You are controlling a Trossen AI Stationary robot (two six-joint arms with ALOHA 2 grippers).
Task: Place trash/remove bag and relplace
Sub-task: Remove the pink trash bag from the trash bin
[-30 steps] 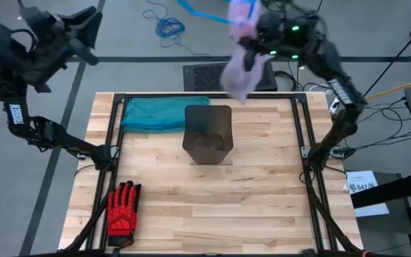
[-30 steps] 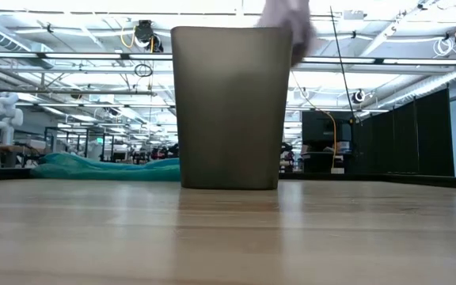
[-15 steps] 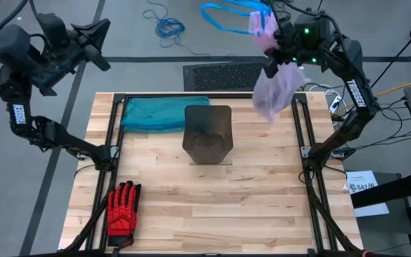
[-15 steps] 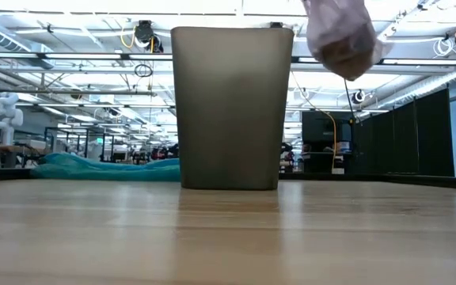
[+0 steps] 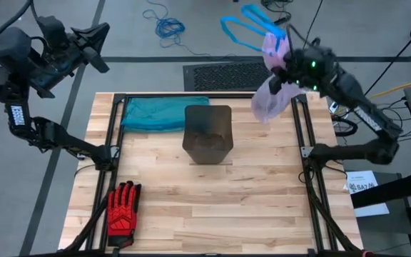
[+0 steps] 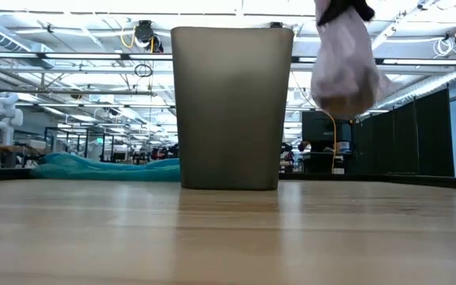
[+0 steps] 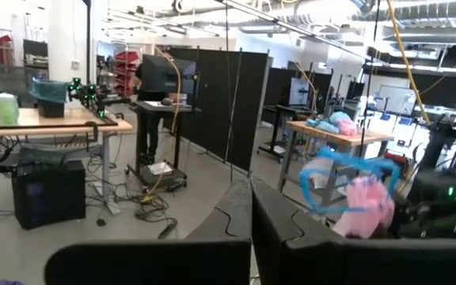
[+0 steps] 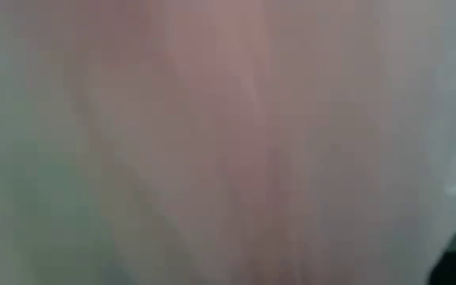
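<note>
The pale pink bag (image 5: pixel 270 102) hangs in the air over the table's far edge, right of the dark grey bin (image 5: pixel 207 133). Its blue drawstring loops (image 5: pixel 242 27) stick out past my right gripper (image 5: pixel 291 63), which is shut on it. In the low view the bag (image 6: pixel 343 70) hangs beside the bin's (image 6: pixel 230 107) upper half, with the trash showing as a brownish mass (image 6: pixel 340 101) through its bottom. The bag fills the right wrist view (image 8: pixel 228 142). My left gripper (image 5: pixel 97 44) is raised beyond the table's far left corner, shut and holding nothing (image 7: pixel 252 218). My right gripper holds the bag by its gathered upper part (image 5: pixel 280 66), just below the blue drawstrings. It comes from the table's right side, slanting a little downward. The fingers show dark against the plastic. The bag hangs below the gripper, clear of the table and the bin.
A teal-blue plastic bag (image 5: pixel 164 113) lies at the far edge, left of the bin. A red-and-black glove (image 5: pixel 123 209) lies near the front left corner. Black frame rails (image 5: pixel 302 143) run along the table's sides. A blue cord (image 5: pixel 168 27) lies on the floor behind.
My right gripper has come down and toward the table's right edge with the bag. The bag has swung from beyond the far edge behind the bin to the bin's right, and now hangs lower, with its bottom showing in the low view.
</note>
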